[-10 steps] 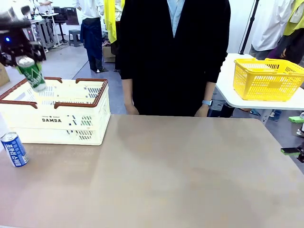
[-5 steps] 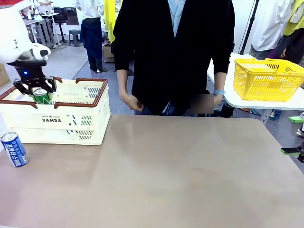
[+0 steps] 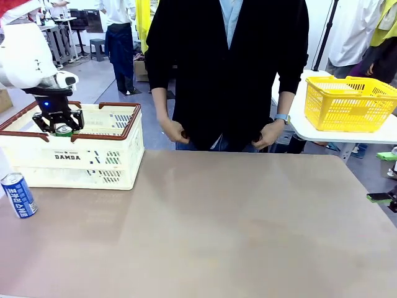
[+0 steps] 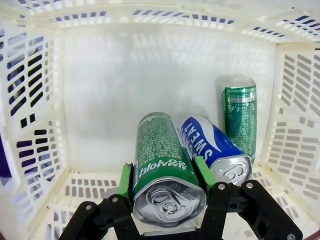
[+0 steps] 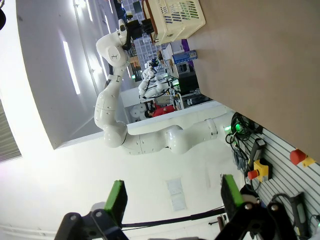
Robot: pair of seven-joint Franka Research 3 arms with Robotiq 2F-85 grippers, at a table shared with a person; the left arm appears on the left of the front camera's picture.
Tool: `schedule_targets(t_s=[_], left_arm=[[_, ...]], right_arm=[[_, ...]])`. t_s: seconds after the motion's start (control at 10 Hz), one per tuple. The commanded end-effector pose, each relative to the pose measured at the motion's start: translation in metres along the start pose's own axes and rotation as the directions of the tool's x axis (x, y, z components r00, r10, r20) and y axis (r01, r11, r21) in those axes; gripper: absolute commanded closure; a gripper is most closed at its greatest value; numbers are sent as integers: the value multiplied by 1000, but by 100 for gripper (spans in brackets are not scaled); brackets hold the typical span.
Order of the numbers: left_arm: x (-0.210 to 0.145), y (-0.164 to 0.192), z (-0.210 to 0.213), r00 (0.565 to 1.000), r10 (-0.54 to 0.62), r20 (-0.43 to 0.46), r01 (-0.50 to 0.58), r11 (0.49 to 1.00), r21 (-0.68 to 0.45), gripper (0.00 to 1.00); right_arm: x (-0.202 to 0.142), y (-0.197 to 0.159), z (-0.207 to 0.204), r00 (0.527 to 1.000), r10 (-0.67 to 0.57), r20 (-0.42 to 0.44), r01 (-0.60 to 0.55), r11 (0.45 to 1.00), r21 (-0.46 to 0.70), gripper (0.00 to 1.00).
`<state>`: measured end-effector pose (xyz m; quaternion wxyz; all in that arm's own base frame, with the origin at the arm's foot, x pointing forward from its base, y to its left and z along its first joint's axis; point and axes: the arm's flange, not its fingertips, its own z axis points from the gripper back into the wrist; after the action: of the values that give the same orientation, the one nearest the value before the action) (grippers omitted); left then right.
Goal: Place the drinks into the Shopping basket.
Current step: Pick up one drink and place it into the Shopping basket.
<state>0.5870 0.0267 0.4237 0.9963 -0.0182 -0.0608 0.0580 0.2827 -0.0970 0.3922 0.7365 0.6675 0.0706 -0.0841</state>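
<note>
Drinks: a green can (image 4: pixel 165 170) with white lettering is clamped in the left gripper (image 3: pixel 59 126), lowered into the Shopping basket (image 3: pixel 93 162) marked "DAMDA" at the table's far left. Its silver top faces the wrist camera, its long axis running along the fingers. Inside lie a blue can (image 4: pixel 215 147) reading "SWEAT" and another green can (image 4: pixel 240 115). A blue can (image 3: pixel 17 195) stands upright near the basket's left front. The right gripper (image 5: pixel 172 197) stands wide, empty.

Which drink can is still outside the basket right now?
The blue can standing on the table in front of the Shopping basket. The other cans are inside; the left claw holds a green can in there.
</note>
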Motion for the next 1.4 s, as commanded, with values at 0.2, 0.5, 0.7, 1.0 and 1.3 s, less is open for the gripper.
schedule_targets(t_s=[0.2,0.5,0.7,1.0,1.3], left_arm=[[7,5,-3,1000,8,-2,-8,1000,0,34],[7,11,11,999,24,28,-24,1000,6,0],[-4,23,76,996,22,90,-19,999,-39,0],[-88,76,200,986,-25,165,83,929,-359,0],[-171,162,192,958,-102,268,264,680,-684,0]], right_arm=[[-1,4,1,1000,4,-1,-4,1000,7,0],[-1,4,1,1000,4,-1,-4,1000,7,0],[-1,4,1,1000,4,-1,-4,1000,7,0],[-1,4,1,1000,4,-1,-4,1000,7,0],[-1,4,1,1000,4,-1,-4,1000,7,0]])
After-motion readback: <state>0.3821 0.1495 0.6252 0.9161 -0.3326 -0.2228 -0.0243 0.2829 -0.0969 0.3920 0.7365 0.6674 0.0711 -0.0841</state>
